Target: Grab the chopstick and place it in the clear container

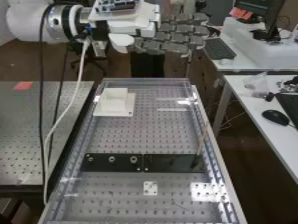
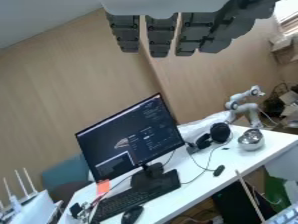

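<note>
Looks like matt wood on the chopstick, and like metal on the perforated bench top (glossy in patches, where light glares back). Seems smooth, matt plastic on the white block, glossier on the black strips. Looks matt on the hand, mirror-bright metal on the bowl, wood-grained on the wall.

We mark passable room over the bench between white block and dark strip; chopstick sticks up at view's right, white cable hangs at view's left.
</note>
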{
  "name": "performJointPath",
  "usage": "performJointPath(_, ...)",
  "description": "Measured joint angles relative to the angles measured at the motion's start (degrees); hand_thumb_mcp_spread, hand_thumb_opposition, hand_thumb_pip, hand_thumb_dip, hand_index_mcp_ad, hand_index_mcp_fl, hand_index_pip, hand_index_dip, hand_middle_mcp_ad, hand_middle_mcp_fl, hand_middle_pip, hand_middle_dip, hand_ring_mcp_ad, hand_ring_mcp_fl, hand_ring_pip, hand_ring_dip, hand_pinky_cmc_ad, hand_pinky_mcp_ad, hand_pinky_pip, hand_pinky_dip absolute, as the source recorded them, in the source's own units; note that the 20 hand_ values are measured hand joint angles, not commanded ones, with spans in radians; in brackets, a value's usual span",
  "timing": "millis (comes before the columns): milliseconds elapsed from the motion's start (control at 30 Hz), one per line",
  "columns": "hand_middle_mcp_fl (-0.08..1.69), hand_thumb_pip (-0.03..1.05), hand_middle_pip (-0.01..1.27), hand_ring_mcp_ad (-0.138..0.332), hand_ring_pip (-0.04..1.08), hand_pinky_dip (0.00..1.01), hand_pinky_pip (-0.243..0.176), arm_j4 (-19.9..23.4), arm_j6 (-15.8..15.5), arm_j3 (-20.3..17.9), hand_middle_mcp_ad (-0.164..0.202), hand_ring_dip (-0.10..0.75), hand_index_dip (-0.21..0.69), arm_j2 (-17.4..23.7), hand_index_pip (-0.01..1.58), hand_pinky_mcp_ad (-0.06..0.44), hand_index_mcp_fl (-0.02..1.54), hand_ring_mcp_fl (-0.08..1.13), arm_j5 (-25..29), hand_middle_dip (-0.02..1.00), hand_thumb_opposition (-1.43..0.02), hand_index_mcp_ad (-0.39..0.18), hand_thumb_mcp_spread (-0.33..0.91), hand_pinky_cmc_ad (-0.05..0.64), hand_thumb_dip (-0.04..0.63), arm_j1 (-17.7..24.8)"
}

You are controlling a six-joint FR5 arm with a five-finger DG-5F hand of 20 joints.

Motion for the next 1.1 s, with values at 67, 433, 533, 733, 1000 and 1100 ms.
performJointPath(67,-0.01,0.00,0.02,0.056,0.01,0.01,-0.010,0.9,0.2,-0.2,0.044,0.031,0.010,-0.5,0.02,0.017,0.01,-0.01,0.6,0.04,0.00,-0.058,-0.01,0.063,0.000,0.0)
performJointPath(433,0.39,0.72,0.12,0.056,0.09,0.09,-0.010,3.6,3.8,-0.1,0.044,0.164,0.290,-3.1,0.20,0.195,0.40,0.08,-0.5,0.46,-0.66,-0.202,0.36,0.318,0.290,-3.6)
performJointPath(533,0.39,0.72,0.12,0.068,0.09,0.11,-0.045,4.4,7.2,0.1,0.045,0.225,0.293,-4.3,0.28,0.234,0.40,0.10,-1.2,0.55,-0.74,-0.202,0.36,0.367,0.354,-5.2)
performJointPath(733,0.43,0.72,0.13,0.087,0.08,0.12,-0.061,5.7,15.8,0.6,0.045,0.258,0.295,-7.3,0.37,0.243,0.40,0.10,-2.3,0.61,-0.81,-0.202,0.34,0.393,0.396,-7.5)
performJointPath(1000,0.49,0.75,0.13,0.087,0.09,0.13,-0.089,9.4,30.4,2.1,0.045,0.286,0.295,-14.1,0.54,0.248,0.40,0.10,-3.6,0.64,-0.82,-0.202,0.32,0.417,0.394,-10.2)
performJointPath(1100,0.51,0.76,0.13,0.089,0.09,0.13,-0.091,10.7,33.5,2.6,0.045,0.295,0.295,-16.0,0.61,0.243,0.44,0.10,-4.2,0.64,-0.84,-0.202,0.32,0.417,0.394,-10.8)
